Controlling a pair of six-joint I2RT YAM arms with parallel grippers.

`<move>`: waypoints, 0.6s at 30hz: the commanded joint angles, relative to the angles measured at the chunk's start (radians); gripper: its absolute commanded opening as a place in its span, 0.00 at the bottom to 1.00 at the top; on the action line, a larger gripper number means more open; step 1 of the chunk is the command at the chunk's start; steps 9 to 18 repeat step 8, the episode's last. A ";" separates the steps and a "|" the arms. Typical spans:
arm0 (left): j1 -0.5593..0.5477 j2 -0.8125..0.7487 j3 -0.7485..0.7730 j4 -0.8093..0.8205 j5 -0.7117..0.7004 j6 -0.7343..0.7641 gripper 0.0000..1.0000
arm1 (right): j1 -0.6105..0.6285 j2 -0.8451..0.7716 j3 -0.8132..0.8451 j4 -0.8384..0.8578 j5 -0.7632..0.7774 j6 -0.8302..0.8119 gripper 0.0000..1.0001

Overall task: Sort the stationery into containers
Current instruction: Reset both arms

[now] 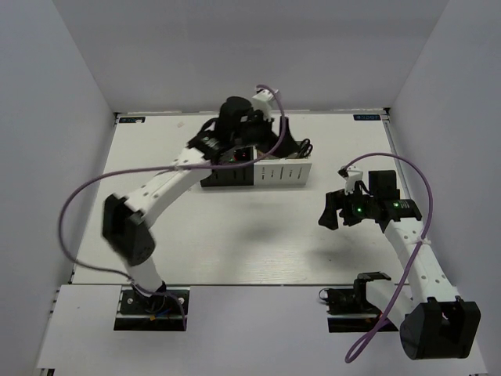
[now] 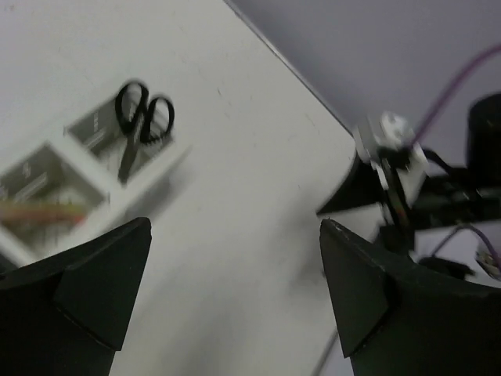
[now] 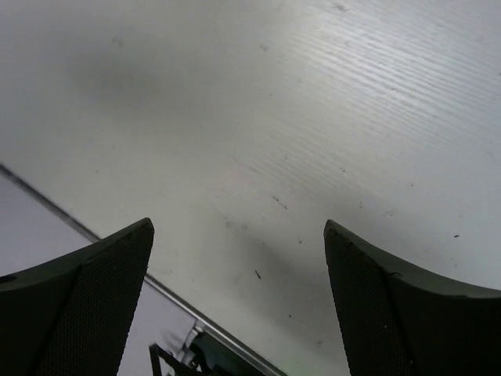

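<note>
Currently the left end effector (image 2: 235,235) hangs over the row of 4 joined containers (image 1: 286,174). Its 2 fingers (image 2: 102,290) are spread wide with nothing between them, so it is released. Seen from above, the row sits toward the far middle of the tabletop (image 1: 235,235), with its 2 black boxes on the left half and its 2 light boxes on the right half. In the left wrist view, which is somewhat blurred, the black-handled scissors (image 2: 139,125) stand in 1 of the light boxes, handle loops up and poking above the rim, blades down inside. The neighbouring light box holds thin yellow and pink sticks (image 2: 43,210) lying across it. What the black boxes contain cannot be made out. The right end effector (image 1: 333,211) hovers well to the right of the containers and nearer the arm bases, apart from them, above the tabletop. Its own wrist view shows both fingers (image 3: 86,298) parted wide and gripping nothing, so it too is released. Part of the right arm (image 2: 391,172) shows in the left wrist view, well apart from the containers.
</note>
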 commanded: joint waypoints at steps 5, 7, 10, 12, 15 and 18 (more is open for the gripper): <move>0.062 -0.454 -0.542 -0.470 -0.132 0.102 1.00 | -0.001 -0.028 -0.042 0.181 0.203 0.227 0.90; 0.136 -0.621 -0.638 -0.444 -0.109 0.096 1.00 | 0.001 -0.017 -0.047 0.191 0.194 0.207 0.90; 0.156 -0.690 -0.716 -0.416 -0.103 0.096 1.00 | 0.002 -0.017 -0.048 0.197 0.195 0.205 0.90; 0.156 -0.690 -0.716 -0.416 -0.103 0.096 1.00 | 0.002 -0.017 -0.048 0.197 0.195 0.205 0.90; 0.156 -0.690 -0.716 -0.416 -0.103 0.096 1.00 | 0.002 -0.017 -0.048 0.197 0.195 0.205 0.90; 0.156 -0.690 -0.716 -0.416 -0.103 0.096 1.00 | 0.002 -0.017 -0.048 0.197 0.195 0.205 0.90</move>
